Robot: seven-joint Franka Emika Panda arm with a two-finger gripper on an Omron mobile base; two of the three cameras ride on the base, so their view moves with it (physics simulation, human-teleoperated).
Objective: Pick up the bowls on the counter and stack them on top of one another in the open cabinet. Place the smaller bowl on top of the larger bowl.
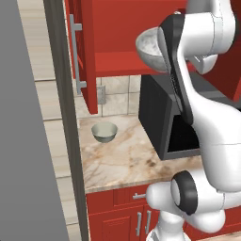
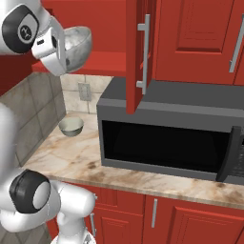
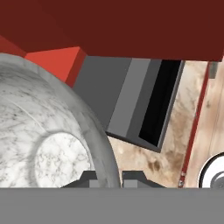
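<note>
My gripper point(image 3: 113, 177) is shut on the rim of the larger bowl point(image 3: 43, 131), white-grey and marbled. The larger bowl point(image 1: 150, 49) hangs tilted in the air at the mouth of the open cabinet point(image 1: 117, 63), just above its red shelf. From the other side the larger bowl point(image 2: 78, 43) sits against my hand, in front of the open cabinet point(image 2: 105, 64). The smaller bowl point(image 1: 104, 132), grey-green, stands upright on the counter point(image 1: 122, 160) near the back wall. That smaller bowl point(image 2: 71, 126) is left of the microwave on the counter point(image 2: 71, 157).
A black microwave point(image 2: 167, 138) with its door shut takes up the right of the counter, below the cabinet. The open cabinet door point(image 1: 84, 56) with a long silver handle juts out left of the shelf. A grey wall panel point(image 1: 28, 141) stands at the far left.
</note>
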